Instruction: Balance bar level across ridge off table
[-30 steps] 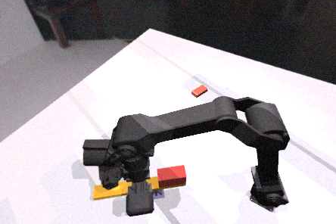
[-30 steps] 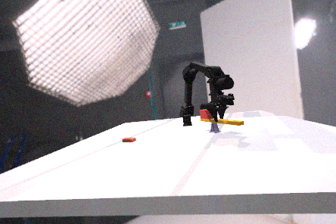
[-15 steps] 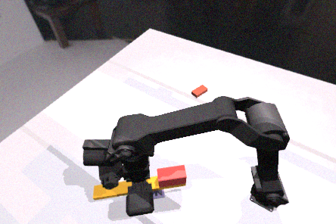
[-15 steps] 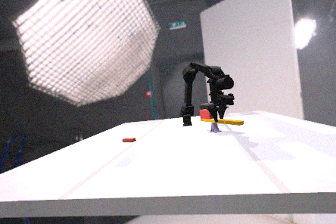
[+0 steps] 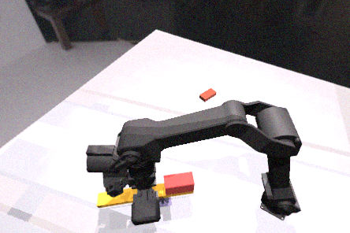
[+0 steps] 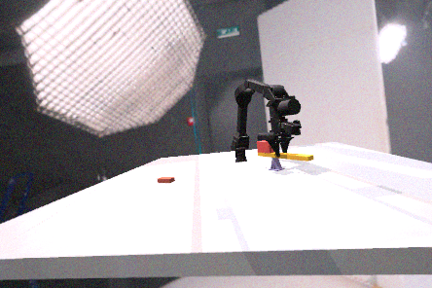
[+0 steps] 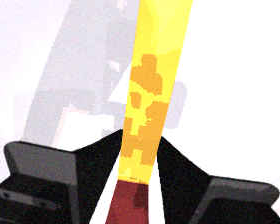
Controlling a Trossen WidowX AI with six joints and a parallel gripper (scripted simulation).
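Observation:
The yellow bar (image 5: 110,198) (image 6: 303,157) (image 7: 163,30) is off the table, with a red block (image 5: 179,183) (image 6: 263,147) (image 7: 125,202) on one end. My gripper (image 6: 281,153) (image 7: 140,139) is shut on the bar, with a finger on each side, near the block. In the top view the arm hides the fingertips. The purple ridge (image 5: 167,202) (image 6: 276,163) stands on the table under the bar, nearer the block end. The bar looks close to level in the exterior view. Whether its underside touches the ridge top cannot be told.
A small orange-red brick (image 5: 208,94) (image 6: 165,180) lies on the white table (image 5: 158,54) (image 6: 122,221), well away from the bar. The arm's base (image 5: 281,202) (image 6: 240,153) stands on the table, on the block's side of the bar.

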